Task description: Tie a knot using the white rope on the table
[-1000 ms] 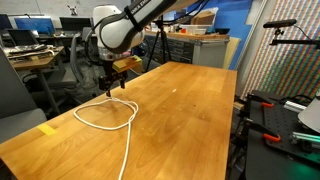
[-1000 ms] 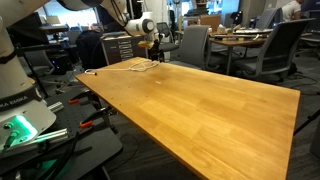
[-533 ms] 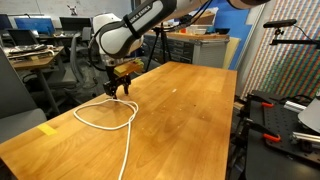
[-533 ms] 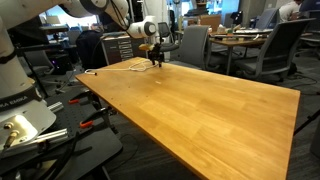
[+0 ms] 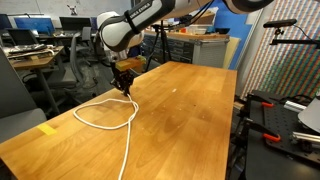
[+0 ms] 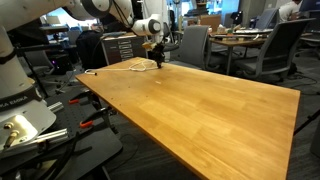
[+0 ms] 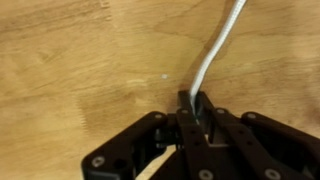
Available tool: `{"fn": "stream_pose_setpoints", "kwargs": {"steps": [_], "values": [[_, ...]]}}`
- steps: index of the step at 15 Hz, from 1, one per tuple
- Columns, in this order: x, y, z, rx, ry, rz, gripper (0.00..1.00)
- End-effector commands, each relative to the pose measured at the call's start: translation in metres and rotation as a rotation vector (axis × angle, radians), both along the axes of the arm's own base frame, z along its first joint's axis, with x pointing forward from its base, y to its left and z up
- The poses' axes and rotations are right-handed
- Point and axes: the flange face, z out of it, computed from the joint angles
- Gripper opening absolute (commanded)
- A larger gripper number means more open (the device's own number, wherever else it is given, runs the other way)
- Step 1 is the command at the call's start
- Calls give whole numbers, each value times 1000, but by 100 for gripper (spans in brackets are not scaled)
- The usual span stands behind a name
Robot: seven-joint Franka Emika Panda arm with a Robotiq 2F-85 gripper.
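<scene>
**Table.** The large rectangular table with a smooth light-brown wooden top (image 5: 185, 125) fills the foreground in both exterior views. A small yellow tape mark (image 5: 47, 129) sits on the table top close to one long edge, toward the near end.

**Rope.** The long, thin, flexible white rope (image 5: 128, 150) lies on the table. One strand starts at the table's near edge and runs across the top. It then opens into a wide, flat loop beside the long edge that carries the tape mark. A short free end past the loop rises off the table top to the gripper.

**Gripper.** The black two-finger Robotiq gripper (image 5: 125, 87) points straight down over the far side of the loop, just above the table top. In the wrist view the jaws stand narrow, pinched on the white rope. The strand leaves the fingertips (image 7: 187, 101) and runs away across the bare wood.

**Arm.** The white robot arm (image 5: 120, 28) reaches in over the table's long edge.

**Beyond the table.** Office desks with monitors (image 5: 30, 45) and grey office chairs (image 6: 195, 45) stand past the table's far end.
</scene>
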Motion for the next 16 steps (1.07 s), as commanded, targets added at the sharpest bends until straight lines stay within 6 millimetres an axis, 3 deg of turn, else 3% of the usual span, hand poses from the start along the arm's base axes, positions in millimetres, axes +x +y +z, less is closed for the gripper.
{"fn": "stream_pose_setpoints", "kwargs": {"steps": [1,4,7,9,12,16], "values": [[15,-23,12,63,3,-106,0],[35,-66,54,125,-104,-198,1],[48,-135,96,105,-202,-335,1],[45,-189,115,43,-202,-448,1],[24,-270,122,-42,-151,-592,1],[-27,-368,101,-115,-35,-779,1]]}}
